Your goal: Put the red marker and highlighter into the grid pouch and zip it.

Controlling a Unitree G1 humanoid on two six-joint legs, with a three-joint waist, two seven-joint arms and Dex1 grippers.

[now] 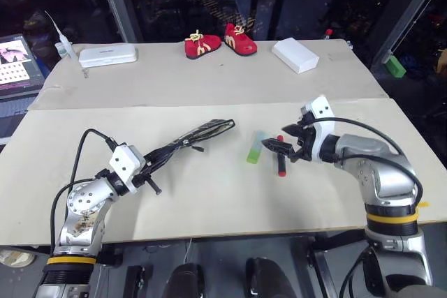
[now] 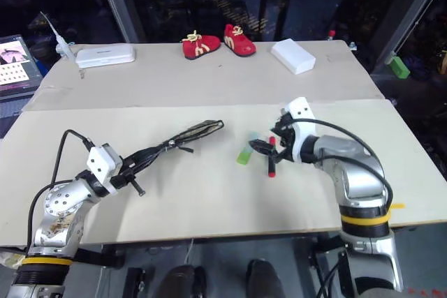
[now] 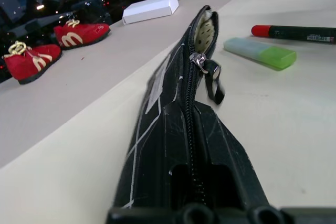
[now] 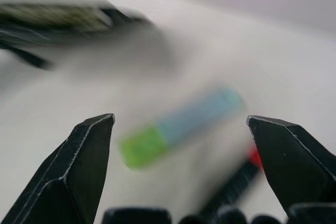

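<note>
1. A laptop (image 1: 15, 64) sits at the far left edge, its screen lit
2. A flat white case (image 1: 107, 54) lies on the far part of the surface (image 1: 209, 193), with a thin white stick (image 1: 61, 36) standing just left of it
3. The left gripper (image 1: 148, 165) reaches low over the near surface, jaws clamped on the near end of the pouch (image 1: 192, 137)
4. The pouch stands on edge and stretches away from the left gripper toward the middle; its far end gapes open, showing a pale dotted lining
5. In the left wrist view the zip pull (image 3: 198, 60) sits near that open far end, its black strap (image 3: 214, 80) hanging down the side
6. Two red shoes (image 1: 220, 42) lie on the far surface, behind the pouch
7. The highlighter (image 1: 255, 147) lies flat on the surface right of the pouch's open end, apart from it, green end nearer the robot
8. The marker (image 1: 281, 158) lies flat just right of the highlighter, close to parallel with it, not touching it
9. The right gripper (image 1: 283, 146) hangs low above the marker, pointing left, jaws spread wide and holding nothing; the right wrist view looks between its fingers (image 4: 79, 166) at highlighter and marker
10. A white box (image 1: 295, 54) lies on the far right of the surface
11. A green block (image 1: 396, 66) sits beyond the surface's right edge
</note>
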